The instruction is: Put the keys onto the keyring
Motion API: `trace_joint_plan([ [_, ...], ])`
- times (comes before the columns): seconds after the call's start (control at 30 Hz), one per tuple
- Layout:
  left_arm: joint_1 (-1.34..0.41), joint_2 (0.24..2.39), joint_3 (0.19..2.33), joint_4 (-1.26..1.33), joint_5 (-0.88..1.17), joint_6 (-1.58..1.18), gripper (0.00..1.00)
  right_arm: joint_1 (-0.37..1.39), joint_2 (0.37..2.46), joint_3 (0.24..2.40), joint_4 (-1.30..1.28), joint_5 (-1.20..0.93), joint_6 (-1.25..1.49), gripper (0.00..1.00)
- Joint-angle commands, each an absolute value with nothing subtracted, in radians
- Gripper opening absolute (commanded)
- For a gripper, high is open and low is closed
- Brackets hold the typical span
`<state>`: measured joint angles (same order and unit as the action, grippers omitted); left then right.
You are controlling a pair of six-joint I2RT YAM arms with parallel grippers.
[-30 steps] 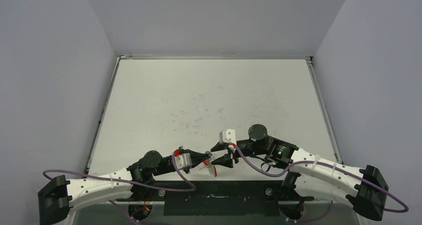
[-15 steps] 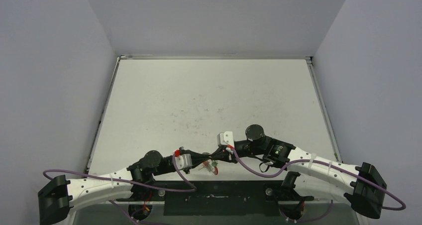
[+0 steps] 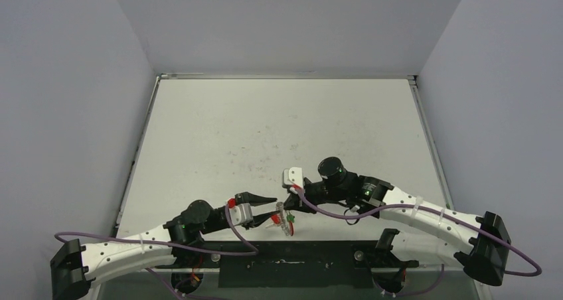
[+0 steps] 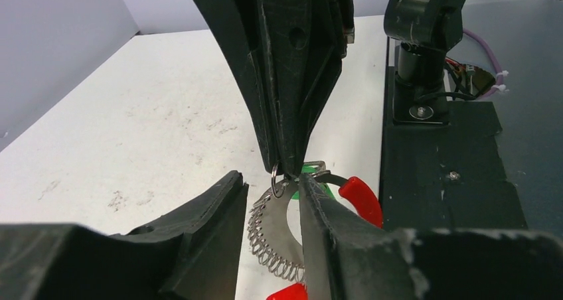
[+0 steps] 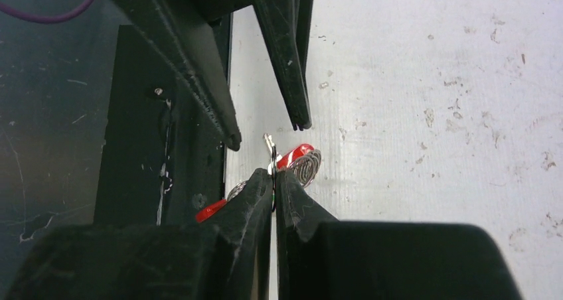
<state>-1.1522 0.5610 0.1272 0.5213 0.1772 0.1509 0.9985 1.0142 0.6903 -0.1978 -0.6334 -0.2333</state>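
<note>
Grippers meet nose to nose at the 6 o'clock edge of the white, scuffed tabletop (image 3: 279,127), just ahead of the black metal base plate (image 3: 285,265). The black two-finger right gripper (image 5: 273,177) points in from 3 o'clock with its fingers pressed together on a small silvery metal ring of the keyring. The thin metal sticks out past the fingertips, and a sliver of green plastic shows at the pinch. Gripping it there lets the rest of the keyring hang from it.

The black two-finger left gripper (image 3: 272,205) faces it from 9 o'clock with its fingers apart, clamped on nothing. Between and just beyond those spread fingers is the large round keyring of silvery coiled metal (image 4: 265,237). Its glossy red sleeve (image 4: 362,197) curves off toward 4 o'clock in the left wrist view. The coil runs close along the inner face of one left finger, but I cannot tell whether it touches. The keyring hangs from the right gripper's pinch, clear of the table.

A green-headed key cannot be picked out separately. My reading is that the left fingers straddle the ring because they have just let it go to the right one. Whether the key is already on the coil is too small to judge.
</note>
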Motion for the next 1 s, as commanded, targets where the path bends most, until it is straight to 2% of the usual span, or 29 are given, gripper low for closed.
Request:
trace_joint_plan([
  [0.0,-1.157,0.53,0.195,0.447,0.119,0.175,0.34,1.004,1.071,0.845,-0.397,-0.536,-0.208,0.0],
  [0.33,-1.157,0.568,0.233,0.377,0.1,0.192,0.35,1.015,1.264,1.081,-0.668,-0.505,-0.159,0.0],
  [0.67,-1.157,0.658,0.265,0.38,0.118,0.207,0.35,1.045,1.275,1.095,-0.651,-0.549,-0.153,0.0],
  [0.97,-1.157,0.751,0.279,0.454,0.201,0.204,0.3,1.055,1.278,1.094,-0.639,-0.545,-0.151,0.0],
])
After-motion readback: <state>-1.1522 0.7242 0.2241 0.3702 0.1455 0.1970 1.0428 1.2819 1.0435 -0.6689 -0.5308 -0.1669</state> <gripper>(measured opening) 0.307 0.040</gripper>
